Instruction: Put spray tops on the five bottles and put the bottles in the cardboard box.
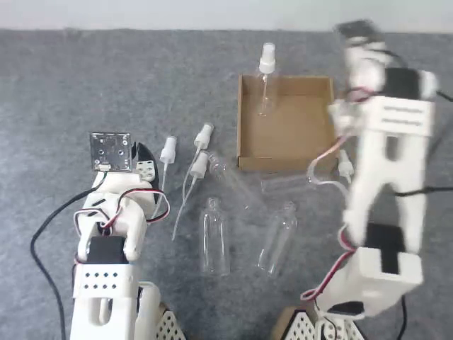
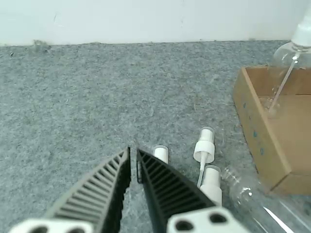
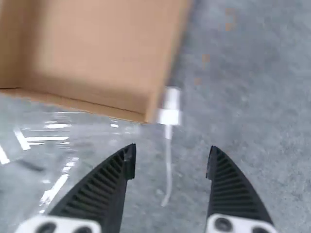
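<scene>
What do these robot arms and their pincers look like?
The left arm and right arm are chunky white shells with black motor blocks and looping red, white and black wires. The left end effector and right end effector have black, ridged, tapering fingers on white mounts.

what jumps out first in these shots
A brown cardboard box at the far side of the carpet holds one capped bottle, standing. In front of it, clear uncapped bottles and loose spray tops lie scattered. The right arm's open fingers hover above another spray top by the box corner.
</scene>
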